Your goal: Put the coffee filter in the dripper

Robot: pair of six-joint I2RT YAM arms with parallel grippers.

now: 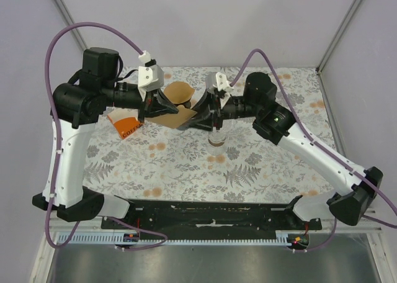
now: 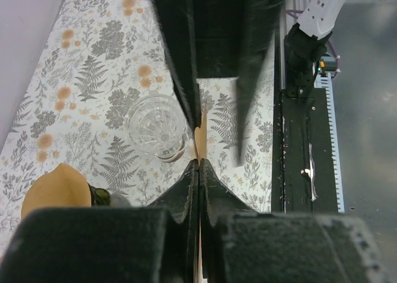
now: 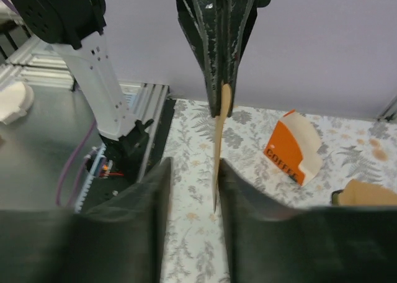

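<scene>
Table (image 1: 260,171) is covered by a white cloth printed with grey ferns and small orange flowers, matte and flat. A black rail (image 1: 211,211) is fixed along the near edge. The cell is closed in by plain pale lilac walls (image 1: 217,22), with metal frame posts seen at the back corners. Coffee filter (image 1: 175,116): thin brown paper, flat and fan-shaped. It is held in the air above the middle of the table between the two arms, and is seen edge-on as a narrow tan sliver in both wrist views. Left gripper (image 2: 198,165): black foam-padded fingers are pressed together on one edge of the filter. Right gripper (image 3: 193,171): fingers are spread, with the filter edge hanging in the gap, close against one finger; contact cannot be told. Dripper (image 2: 155,126): clear ribbed glass, round, standing on the cloth below the grippers and off to one side of the filter. The filter is not in it. A brown cone (image 1: 180,92) is noted on the table behind the grippers. An orange and white box (image 3: 291,148) with a curved cut-out top lies on the left part of the table, well apart from the dripper.
</scene>
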